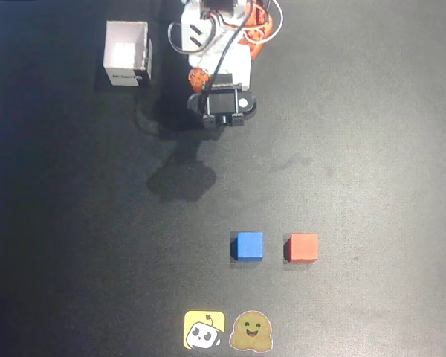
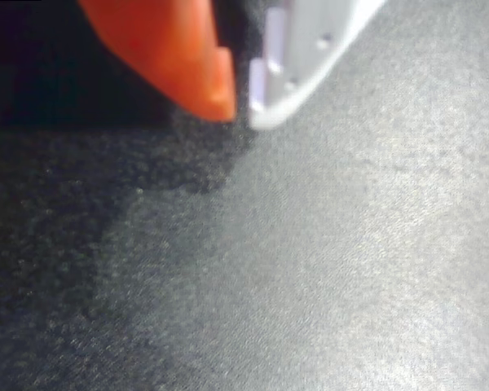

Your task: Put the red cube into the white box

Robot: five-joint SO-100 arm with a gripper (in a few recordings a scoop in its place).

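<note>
Red cube: the red cube (image 1: 302,247) sits on the black table (image 1: 386,134) in the lower right of the overhead view, flat and square to the picture edges, untouched.
Blue cube: the blue cube (image 1: 247,245) lies just left of it with a narrow gap between them; risk: a wide or skewed approach may strike or seize the wrong cube.
White box: the white box (image 1: 126,53) stands open at upper left, well apart from both cubes; risk: its walls look thin, so a low carry may tip or push it, and a release off centre may drop the cube on the rim.
Hand: the hand (image 2: 240,102) is clenched on nothing, its orange and white fingertips nearly touching above bare table in the wrist view; risk: it must spread before descent or it will knock the cube away.
Arm: the arm (image 1: 219,67) is folded near its base at top centre, far from the cube.
Stickers: two stickers (image 1: 229,330) lie at the bottom edge, clear of the likely path.
</note>
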